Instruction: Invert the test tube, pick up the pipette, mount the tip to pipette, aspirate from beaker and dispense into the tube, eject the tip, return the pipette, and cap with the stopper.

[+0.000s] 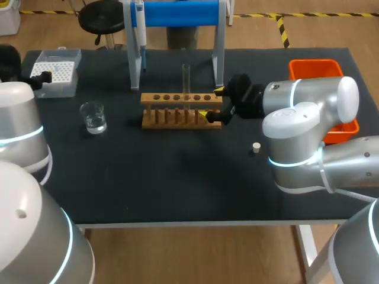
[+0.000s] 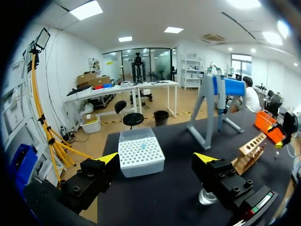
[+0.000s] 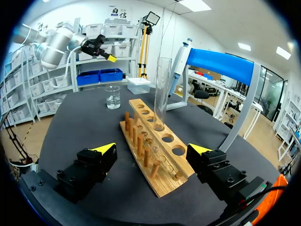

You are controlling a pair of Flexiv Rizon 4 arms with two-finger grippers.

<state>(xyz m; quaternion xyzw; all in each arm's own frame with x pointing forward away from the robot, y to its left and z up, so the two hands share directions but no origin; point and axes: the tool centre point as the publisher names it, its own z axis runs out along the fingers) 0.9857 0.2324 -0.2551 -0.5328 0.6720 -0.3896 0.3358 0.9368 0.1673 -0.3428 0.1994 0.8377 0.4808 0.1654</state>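
A clear test tube [image 1: 186, 77] [image 3: 162, 89] stands upright in a middle hole of the wooden rack [image 1: 180, 110] [image 3: 151, 141]. My right gripper [image 1: 212, 103] [image 3: 153, 149] is open at the rack's right end, one finger on each side of it, touching nothing. The pipette [image 1: 141, 35] [image 2: 221, 96] [image 3: 178, 66] hangs on the blue-topped stand [image 1: 177, 15]. My left gripper [image 2: 157, 160] hovers open and empty at the table's back left, just before the tip box [image 1: 56, 72] [image 2: 140, 151]. The beaker [image 1: 93, 117] [image 3: 113, 97] holds clear liquid. A small pale stopper [image 1: 256, 147] lies on the mat.
An orange bin [image 1: 320, 70] sits at the back right corner, partly behind my right arm. The stand's white legs [image 1: 219, 53] rise just behind the rack. Dark mat lies bare in front of the rack, towards the table's front edge [image 1: 177, 223].
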